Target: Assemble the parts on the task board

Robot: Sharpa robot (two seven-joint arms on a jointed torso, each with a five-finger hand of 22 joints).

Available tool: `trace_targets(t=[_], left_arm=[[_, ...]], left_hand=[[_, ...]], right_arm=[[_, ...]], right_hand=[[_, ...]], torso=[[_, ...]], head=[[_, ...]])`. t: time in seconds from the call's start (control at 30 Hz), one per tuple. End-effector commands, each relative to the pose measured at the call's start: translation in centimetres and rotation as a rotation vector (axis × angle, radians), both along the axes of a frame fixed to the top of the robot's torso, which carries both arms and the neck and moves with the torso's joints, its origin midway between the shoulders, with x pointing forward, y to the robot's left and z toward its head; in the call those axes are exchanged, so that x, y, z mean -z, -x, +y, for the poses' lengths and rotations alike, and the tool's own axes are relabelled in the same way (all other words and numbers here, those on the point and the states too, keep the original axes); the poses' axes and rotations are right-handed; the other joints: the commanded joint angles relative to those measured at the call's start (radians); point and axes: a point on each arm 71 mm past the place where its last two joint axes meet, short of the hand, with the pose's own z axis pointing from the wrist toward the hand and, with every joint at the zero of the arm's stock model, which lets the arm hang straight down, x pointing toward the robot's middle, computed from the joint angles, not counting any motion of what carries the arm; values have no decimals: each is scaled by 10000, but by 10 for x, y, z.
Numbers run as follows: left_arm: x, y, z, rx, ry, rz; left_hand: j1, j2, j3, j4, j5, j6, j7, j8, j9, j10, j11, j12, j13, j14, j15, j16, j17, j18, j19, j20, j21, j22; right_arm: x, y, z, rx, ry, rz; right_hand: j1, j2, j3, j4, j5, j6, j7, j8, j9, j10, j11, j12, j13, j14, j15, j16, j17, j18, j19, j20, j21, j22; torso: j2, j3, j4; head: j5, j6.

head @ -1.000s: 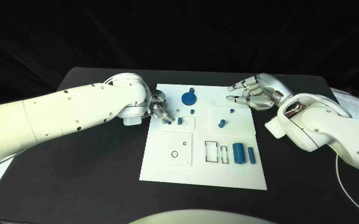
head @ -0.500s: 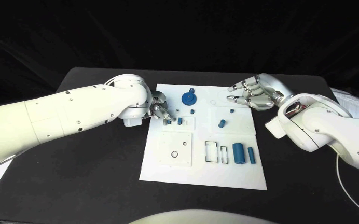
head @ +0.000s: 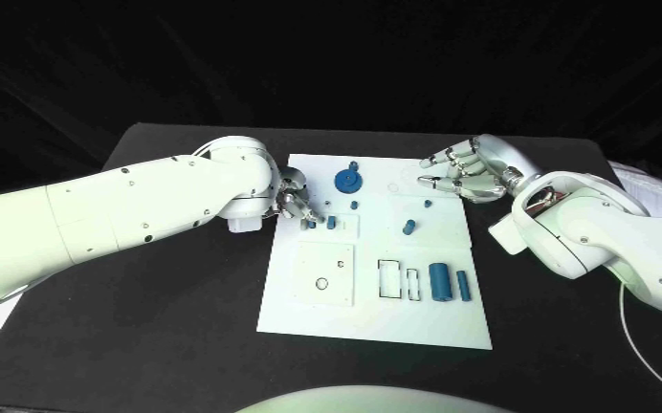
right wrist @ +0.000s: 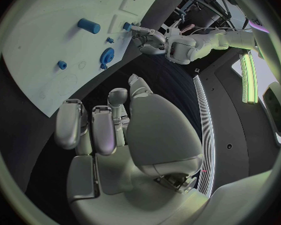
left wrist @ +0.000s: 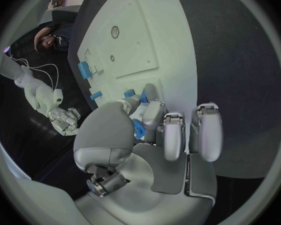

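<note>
The white board (head: 359, 289) lies in the middle of the black worktop (head: 165, 336), and both hands sit up at its far end. The left hand (head: 293, 201) is at the board's left edge, fingers curled above the plate beside two small blue pieces (head: 320, 224); whether it is actually pinching one of them, I cannot tell, the wrist view shows blue bits tucked right under its fingertips (left wrist: 150, 92) but not a clear grip. Over on the other side, the right hand (head: 462, 172) hangs above the board's far right corner, fingers bent and apart, nothing in it. Between the two hands, the blue gear (head: 349, 181) sits near the board's far edge. A short blue peg (head: 409, 228) lies tilted further in, towards the right edge. Down by the near right part of the board, the fat blue cylinder (head: 440, 282) and a slimmer blue bar (head: 464, 286) lie side by side, just beside the outlined slots (head: 390, 280).
</note>
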Motion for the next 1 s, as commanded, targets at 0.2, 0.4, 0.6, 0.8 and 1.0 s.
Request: trace_targets(t=[0.2,0.4,0.6,0.8,1.0], left_arm=[[8,4,2,54,-249,301],[6,3,3,-112,-130,127],[4,2,3,-227,91,-101],[-1,3,4,-355,802,-386],[-11,-1,5,-747,2366,-1287]], left_hand=[[-1208,-473,-1394,572,18,207,-11,-15,-8,104,-12,42,31,1032,-93,30,2631,-71,550,-70,23,1808],[-1299,-264,-2113,553,19,233,-35,-49,-18,109,-36,13,18,1032,-118,30,2631,-69,546,-91,12,1806],[-1204,11,-2567,557,18,267,-50,-56,-14,133,-47,19,37,1032,-128,30,2631,-67,545,-102,2,1805],[-1022,247,-2829,540,24,214,-34,-93,-17,46,-38,-152,-143,1032,-130,30,2631,-28,467,-108,-125,1677],[-498,709,-3283,556,111,-511,266,-350,-97,-1209,214,-1843,-1879,1032,40,30,2631,334,-330,39,-1438,389]], right_arm=[[1,0,2,-145,23,12],[1,0,2,-159,15,8],[1,0,3,-176,12,11],[2,0,3,-186,10,21],[2,0,2,-171,21,37]], right_hand=[[15,78,-118,16,23,59,-16,34,13,-37,-7,-60,-41,393,-16,-53,-26,168,-65,8,-60,-17],[15,78,-118,16,23,59,-16,34,13,-37,-7,-60,-41,393,-16,-53,-26,168,-65,8,-60,-17],[2,80,-133,28,4,58,-15,34,13,-29,-7,-44,-32,392,-15,-56,-28,169,-69,9,-65,-24],[1,81,-134,29,3,58,-15,34,13,-29,-7,-44,-33,393,-15,-56,-28,169,-69,9,-66,-25],[-1,83,-137,32,3,58,-15,34,14,-30,-7,-47,-36,393,-15,-56,-27,169,-69,9,-66,-25]], torso=[[-3,-2,4],[0,-4,0],[2,-7,11],[-2,-4,5],[-3,-3,18]], head=[[-9,-16],[-37,-8],[-43,12],[-51,20],[-96,62]])
